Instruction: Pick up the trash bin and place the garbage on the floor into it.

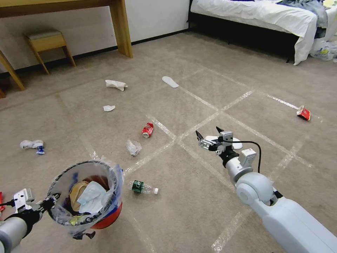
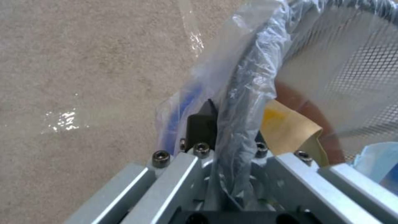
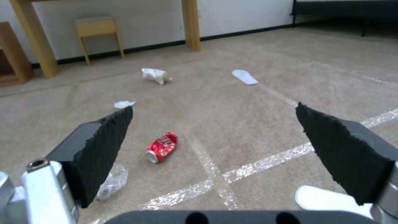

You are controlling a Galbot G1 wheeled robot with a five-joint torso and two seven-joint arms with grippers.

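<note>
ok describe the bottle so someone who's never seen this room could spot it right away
Start at the trash bin held low by the left gripper. On the floor just right of it lies the bottle, on its side. It is clear with a green label and white cap, unlike the red can farther off.

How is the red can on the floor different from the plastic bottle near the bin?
The red can is red and silver, and looks dented; the plastic bottle is clear with a green label and a white cap. The can lies farther from the trash bin, which the left gripper holds by its rim; the bottle lies close beside it. The can sits ahead of the open right gripper. Both lie on their sides on the floor.
</note>
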